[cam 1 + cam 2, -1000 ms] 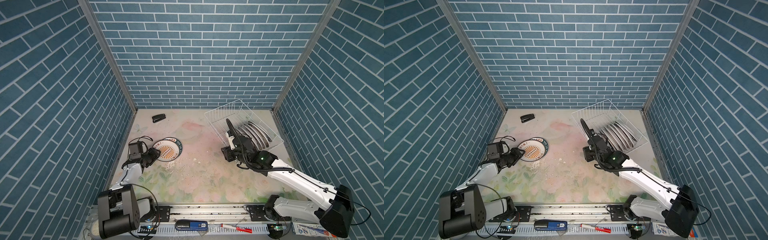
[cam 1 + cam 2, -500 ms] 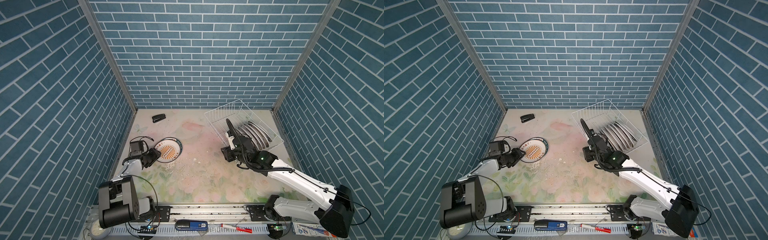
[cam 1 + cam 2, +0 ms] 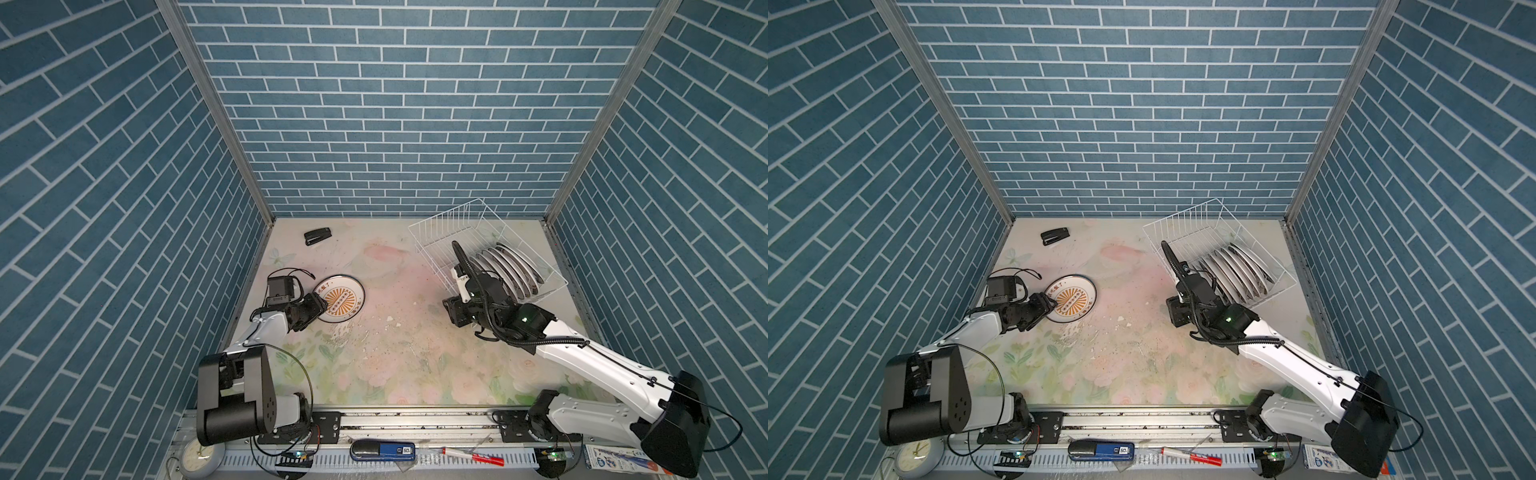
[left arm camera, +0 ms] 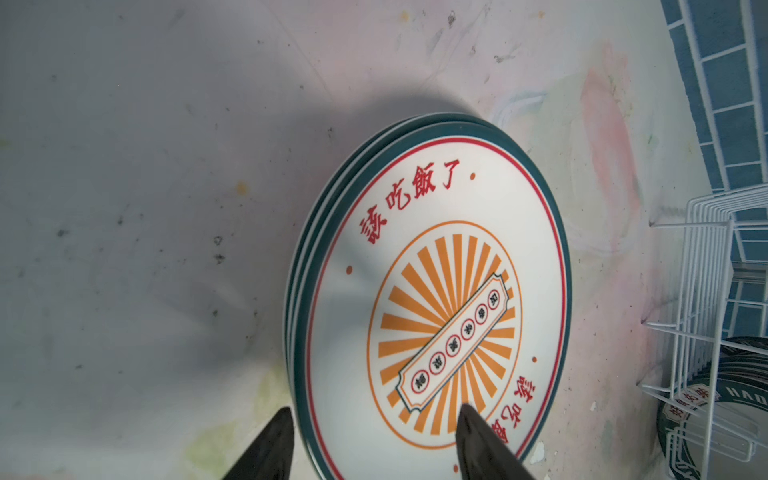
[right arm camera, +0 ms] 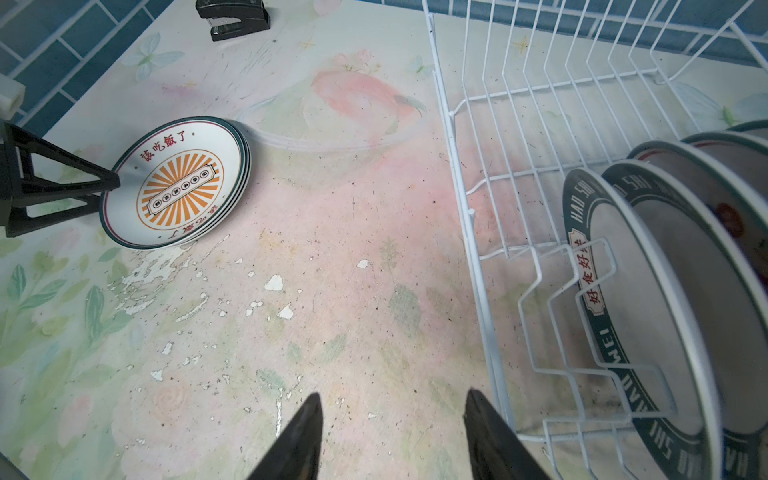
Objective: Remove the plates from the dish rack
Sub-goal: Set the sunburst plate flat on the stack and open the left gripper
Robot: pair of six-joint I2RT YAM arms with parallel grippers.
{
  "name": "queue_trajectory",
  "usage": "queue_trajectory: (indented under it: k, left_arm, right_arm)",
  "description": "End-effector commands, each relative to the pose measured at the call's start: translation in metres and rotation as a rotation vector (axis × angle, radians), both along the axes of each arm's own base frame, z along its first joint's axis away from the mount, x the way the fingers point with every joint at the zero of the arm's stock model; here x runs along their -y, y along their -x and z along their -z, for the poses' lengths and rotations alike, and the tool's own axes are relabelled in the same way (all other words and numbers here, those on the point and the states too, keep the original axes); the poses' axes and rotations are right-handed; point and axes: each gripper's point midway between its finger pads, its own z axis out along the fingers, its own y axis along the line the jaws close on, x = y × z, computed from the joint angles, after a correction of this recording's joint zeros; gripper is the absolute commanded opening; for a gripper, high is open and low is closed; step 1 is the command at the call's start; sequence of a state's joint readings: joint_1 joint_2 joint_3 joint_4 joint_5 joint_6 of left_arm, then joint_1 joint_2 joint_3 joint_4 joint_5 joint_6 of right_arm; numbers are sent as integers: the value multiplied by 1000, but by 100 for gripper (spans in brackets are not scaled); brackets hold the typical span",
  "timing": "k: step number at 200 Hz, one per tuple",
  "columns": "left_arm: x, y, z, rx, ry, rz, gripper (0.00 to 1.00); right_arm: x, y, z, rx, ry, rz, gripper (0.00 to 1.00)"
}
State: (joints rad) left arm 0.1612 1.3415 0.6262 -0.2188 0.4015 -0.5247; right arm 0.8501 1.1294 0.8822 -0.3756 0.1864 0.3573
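Inside dish rack (image 3: 446, 226), plates (image 3: 511, 270) stand edge-on, maybe leaning; left gripper (image 4: 374, 411), right gripper (image 5: 392, 399) agape.

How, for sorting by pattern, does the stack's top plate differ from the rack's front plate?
The stack's top plate lies flat; the rack's front plate stands on edge. The first shows an orange sunburst and thin green rim, the second a plain centre and broad lettered band. Both are round, white.

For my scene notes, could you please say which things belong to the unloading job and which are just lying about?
Job: dish rack, racked plates, stacked plates.
Lying about: black stapler, clock, red marker.
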Motion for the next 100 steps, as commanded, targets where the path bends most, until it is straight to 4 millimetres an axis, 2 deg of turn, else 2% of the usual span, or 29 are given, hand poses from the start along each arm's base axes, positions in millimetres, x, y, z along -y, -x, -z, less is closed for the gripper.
queue_trajectory:
  k: [1,33,68,75,83,100]
  left_arm:
    - [-4,3,-6,-2,-43,0,67]
    - [-6,11,-21,37,-74,0,75]
    - [-1,23,-44,123,-75,15,82]
    - [2,24,-49,152,-64,21,86]
    - [6,24,-55,186,-48,30,98]
    - [12,26,-64,229,-33,43,99]
  right_arm:
    - [4,5,6,8,32,-30,56]
    - [12,2,1,35,72,-10,56]
    - [37,-10,-26,144,141,83,56]
    - [41,-12,-31,160,160,100,56]
    - [48,-15,-35,175,189,124,56]
    - [57,-20,-39,193,253,162,56]
